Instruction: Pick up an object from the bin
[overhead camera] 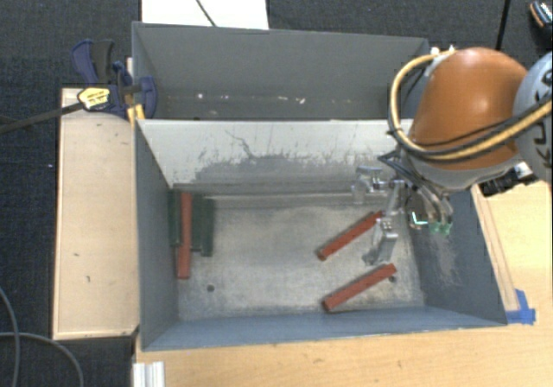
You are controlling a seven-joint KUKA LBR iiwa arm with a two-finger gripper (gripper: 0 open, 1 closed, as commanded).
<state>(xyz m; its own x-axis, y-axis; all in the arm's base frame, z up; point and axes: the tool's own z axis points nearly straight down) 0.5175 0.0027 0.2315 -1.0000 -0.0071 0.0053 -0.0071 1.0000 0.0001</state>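
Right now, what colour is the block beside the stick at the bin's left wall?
The block is dark green, clearest in the camera view.

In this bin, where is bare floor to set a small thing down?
The middle of the floor is bare, between the dark block at the left wall and two red-brown sticks, upper and lower. The right is crowded: the gripper hangs between those sticks.

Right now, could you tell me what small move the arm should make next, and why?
Probably a short shift toward the middle of the upper red-brown bar. The gripper sits by that bar's end on the view's right, between it and the lower red-brown bar, so gripping here might catch only the tip.
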